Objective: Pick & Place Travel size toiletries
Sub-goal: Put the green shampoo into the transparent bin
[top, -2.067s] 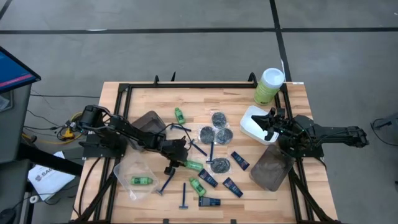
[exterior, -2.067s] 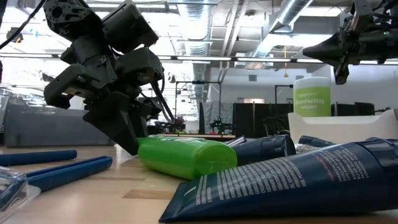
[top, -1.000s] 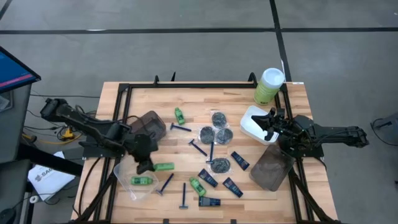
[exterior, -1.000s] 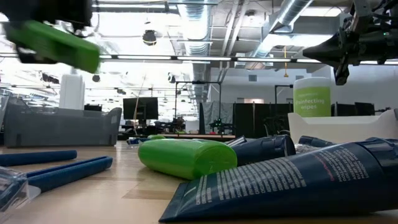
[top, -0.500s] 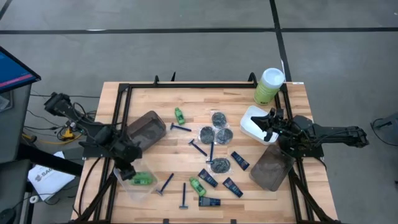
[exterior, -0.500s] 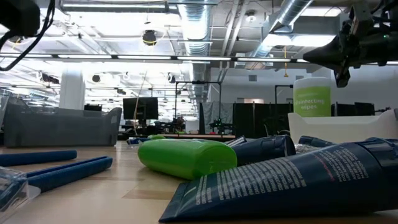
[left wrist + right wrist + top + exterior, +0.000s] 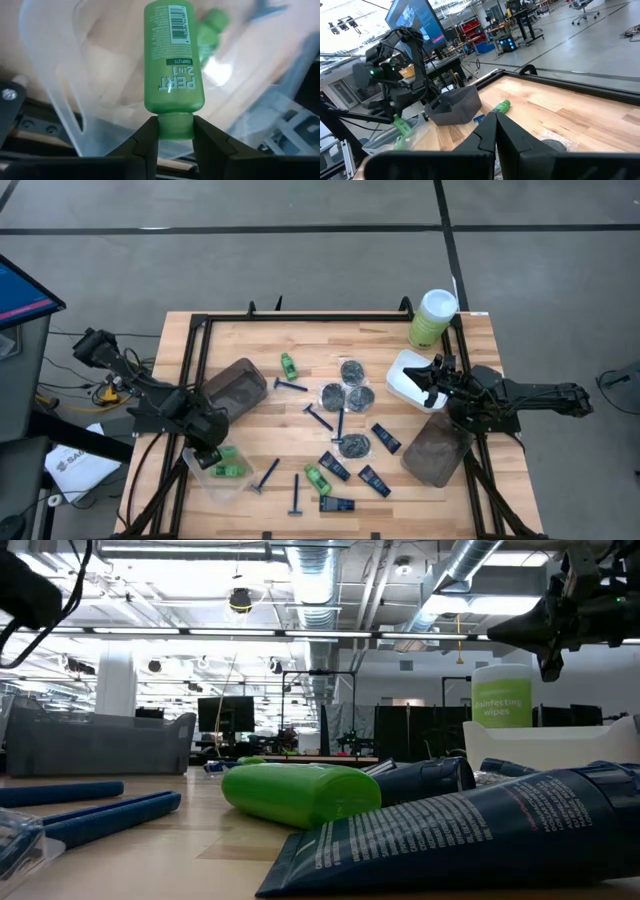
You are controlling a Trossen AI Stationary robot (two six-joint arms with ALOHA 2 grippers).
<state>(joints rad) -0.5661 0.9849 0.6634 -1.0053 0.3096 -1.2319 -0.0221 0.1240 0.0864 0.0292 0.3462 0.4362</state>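
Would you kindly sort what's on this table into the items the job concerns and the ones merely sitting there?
Job items:
- green mini bottle held by the left gripper over the clear tub
- blue razors
- round dark tins
- dark-blue tubes

Just lying about:
- wipes canister
- white tub
- smoky tubs
- right gripper, idle above the white tub

I see a clear tub (image 7: 212, 480) right under my left pincer. A white tub (image 7: 408, 378) and pale-green canister (image 7: 431, 318) sit near my right pincer, a smoky tub (image 7: 432, 452) just beside it
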